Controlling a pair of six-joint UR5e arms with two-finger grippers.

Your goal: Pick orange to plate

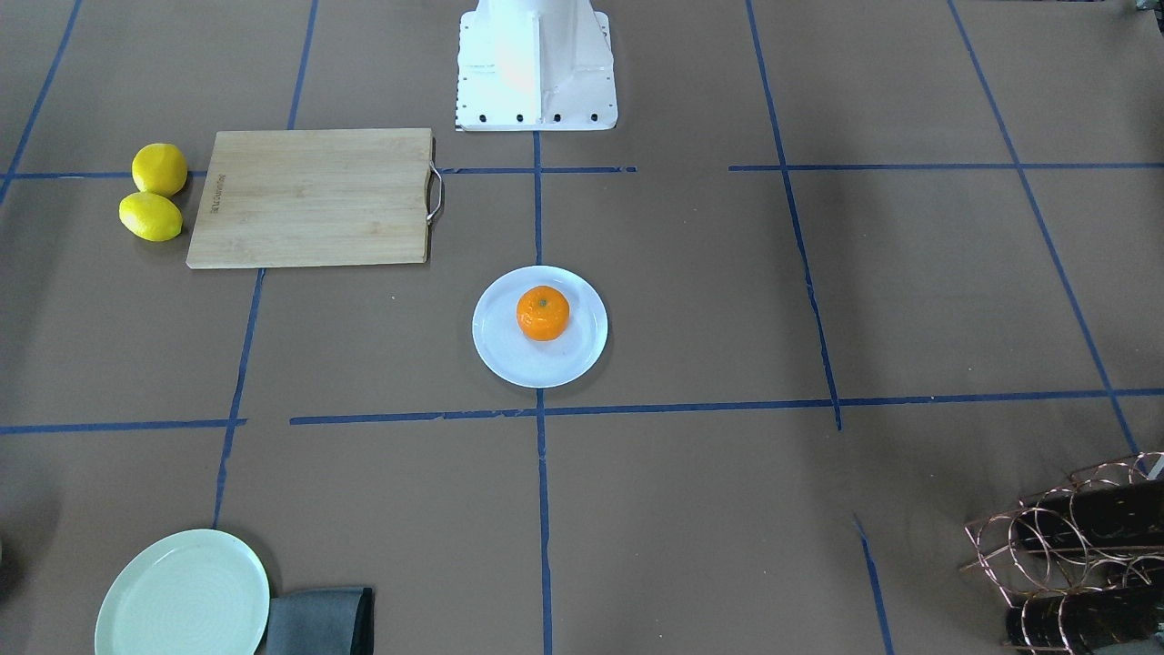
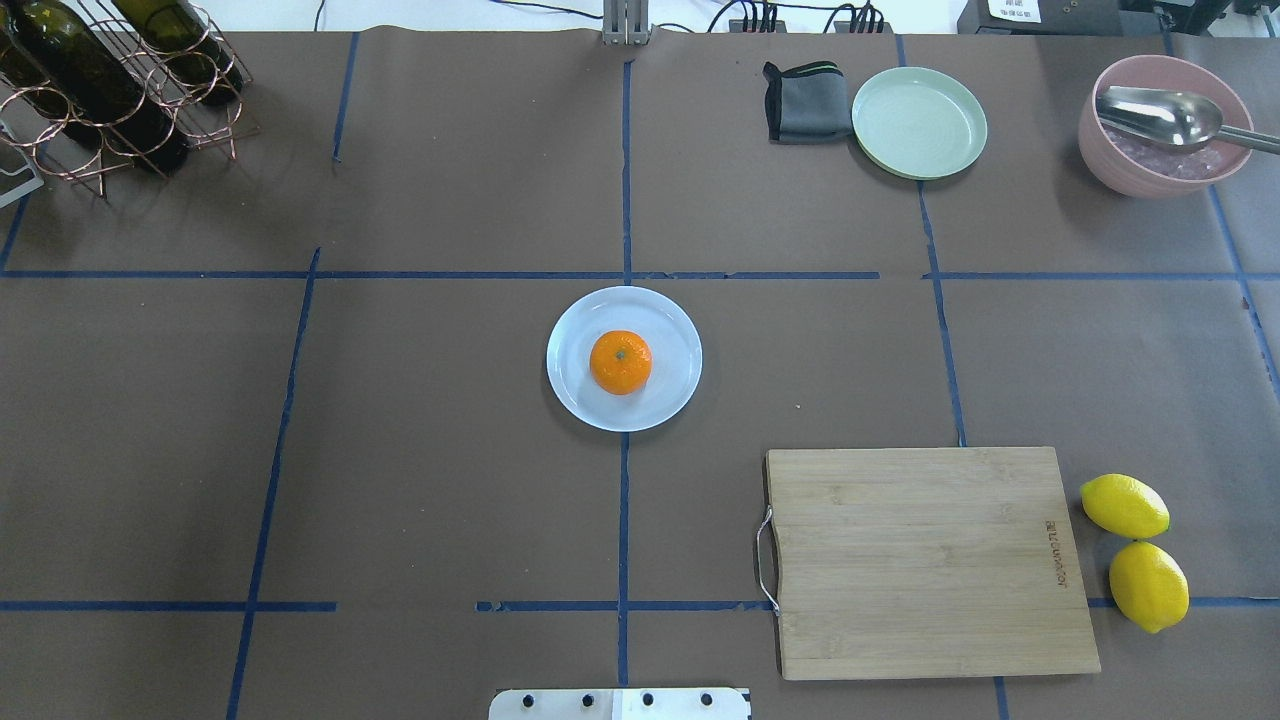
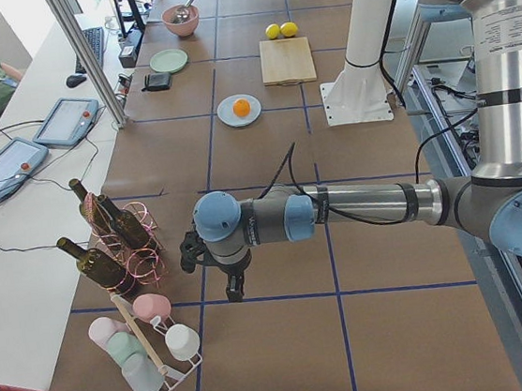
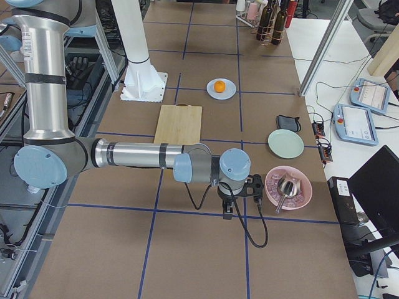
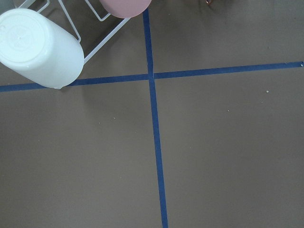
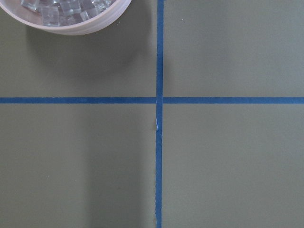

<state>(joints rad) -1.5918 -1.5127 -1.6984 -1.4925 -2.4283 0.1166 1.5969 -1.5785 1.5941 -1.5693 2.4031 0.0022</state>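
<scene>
Orange (image 2: 620, 361) sits centred on the pale blue plate (image 2: 578, 398), mid-table. Wire rack (image 2: 75, 170) at ten o'clock holds dark bottles (image 2: 90, 90); pink bowl (image 2: 1120, 178) at two o'clock holds clear cubes (image 2: 1160, 160) and a spoon (image 2: 1165, 115). Left gripper (image 3: 234, 291) and right gripper (image 4: 227, 213): claw width cannot be told.

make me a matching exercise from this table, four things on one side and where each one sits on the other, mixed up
Things
1. small round bright-orange fruit
2. two yellow lemons
3. large shiny metal spoon
4. folded dark grey cloth

Places
A. in the round pink bowl
B. on the round bluish-white plate
C. beside the round pale green plate
D. beside the rectangular wooden cutting board

Pairs: 1-B, 2-D, 3-A, 4-C
</scene>
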